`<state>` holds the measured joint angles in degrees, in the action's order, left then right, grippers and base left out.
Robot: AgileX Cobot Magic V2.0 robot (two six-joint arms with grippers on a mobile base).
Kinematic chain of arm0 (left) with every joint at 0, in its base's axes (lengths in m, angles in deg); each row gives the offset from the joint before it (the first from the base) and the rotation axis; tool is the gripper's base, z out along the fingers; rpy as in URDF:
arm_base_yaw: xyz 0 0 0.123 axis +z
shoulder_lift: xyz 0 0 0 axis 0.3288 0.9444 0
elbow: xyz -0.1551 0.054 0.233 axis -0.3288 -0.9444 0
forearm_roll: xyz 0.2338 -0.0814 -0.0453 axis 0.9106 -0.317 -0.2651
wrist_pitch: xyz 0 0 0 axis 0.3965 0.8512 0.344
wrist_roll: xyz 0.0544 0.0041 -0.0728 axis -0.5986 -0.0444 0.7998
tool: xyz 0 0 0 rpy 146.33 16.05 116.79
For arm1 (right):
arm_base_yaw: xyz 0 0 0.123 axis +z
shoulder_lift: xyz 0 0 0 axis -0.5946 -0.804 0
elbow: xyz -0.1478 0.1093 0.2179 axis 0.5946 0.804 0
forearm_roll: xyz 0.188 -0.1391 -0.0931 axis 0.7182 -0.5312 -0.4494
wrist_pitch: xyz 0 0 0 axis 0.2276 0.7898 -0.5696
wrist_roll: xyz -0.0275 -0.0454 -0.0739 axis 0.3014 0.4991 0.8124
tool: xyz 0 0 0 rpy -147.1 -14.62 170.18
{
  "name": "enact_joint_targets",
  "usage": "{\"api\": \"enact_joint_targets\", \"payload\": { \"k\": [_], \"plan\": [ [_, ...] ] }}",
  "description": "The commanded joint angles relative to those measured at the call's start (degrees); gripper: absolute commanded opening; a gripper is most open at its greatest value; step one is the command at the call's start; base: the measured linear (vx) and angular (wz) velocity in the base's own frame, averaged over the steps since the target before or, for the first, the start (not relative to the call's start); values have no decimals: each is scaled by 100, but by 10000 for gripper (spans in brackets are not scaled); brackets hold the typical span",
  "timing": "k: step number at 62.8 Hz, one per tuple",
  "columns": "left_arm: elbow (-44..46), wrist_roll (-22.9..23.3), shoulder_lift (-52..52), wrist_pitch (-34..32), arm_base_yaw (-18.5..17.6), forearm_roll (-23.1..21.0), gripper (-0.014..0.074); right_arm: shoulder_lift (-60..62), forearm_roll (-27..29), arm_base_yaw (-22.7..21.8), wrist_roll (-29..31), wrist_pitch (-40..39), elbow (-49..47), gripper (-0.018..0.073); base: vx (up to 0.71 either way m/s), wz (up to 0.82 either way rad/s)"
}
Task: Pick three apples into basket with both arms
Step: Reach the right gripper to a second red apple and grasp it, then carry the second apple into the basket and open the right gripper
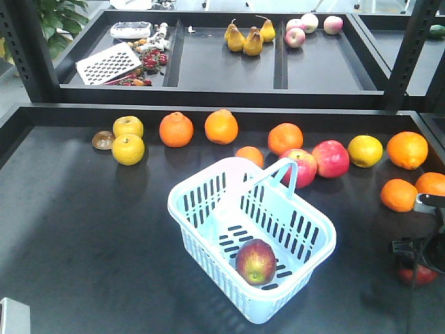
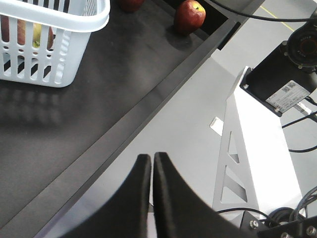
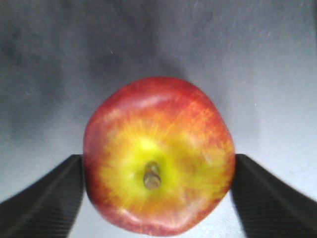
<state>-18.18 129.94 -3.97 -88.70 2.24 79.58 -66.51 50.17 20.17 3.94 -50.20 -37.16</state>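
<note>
With 1 apple (image 1: 256, 261) in the basket (image 1: 208, 257), the right gripper (image 3: 158, 168) clasps a stem-up apple (image 3: 158, 148) by its sides at near right to lift it, while the left gripper (image 2: 151, 163) idles closed.

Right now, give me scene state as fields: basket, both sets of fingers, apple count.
basket: upright on the black table, holds one apple
left fingers: shut, empty, out past the table edge
right fingers: against both sides of a second apple, stem facing the camera
progress: one of three in
</note>
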Motion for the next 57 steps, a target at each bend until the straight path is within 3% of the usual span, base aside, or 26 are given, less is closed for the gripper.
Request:
{"api": "enact_joint_targets", "payload": {
  "k": [1, 12, 21, 30, 35, 42, 57],
  "plan": [
    [125, -10, -20, -44, -2, -73, -6, 543, -22, -26, 9, -141, -148, 321, 0, 0],
    [125, -10, -20, -44, -2, -73, -6, 1315, 27, -20, 187, 197, -148, -16, 0, 0],
    [125, -10, -20, -44, -2, -73, -6, 2170, 310, -15, 234, 765, -148, -10, 0, 0],
    [125, -10, -20, -44, -2, -73, -6, 3160, 1108, 240, 1064, 1454, -148, -7, 0, 0],
    [125, -10, -20, -44, -2, -73, -6, 3585, 1721, 635, 1588, 1742, -148, -5, 0, 0],
    [125, -10, -20, -44, -2, -73, -6, 3853, 2487, 1327, 1859, 1871, -148, -4, 0, 0],
    [125, -10, -20, -44, -2, -73, -6, 3482, 3133, 2667, 1996, 1305, -136, 29, 0, 0]
  ]
}}
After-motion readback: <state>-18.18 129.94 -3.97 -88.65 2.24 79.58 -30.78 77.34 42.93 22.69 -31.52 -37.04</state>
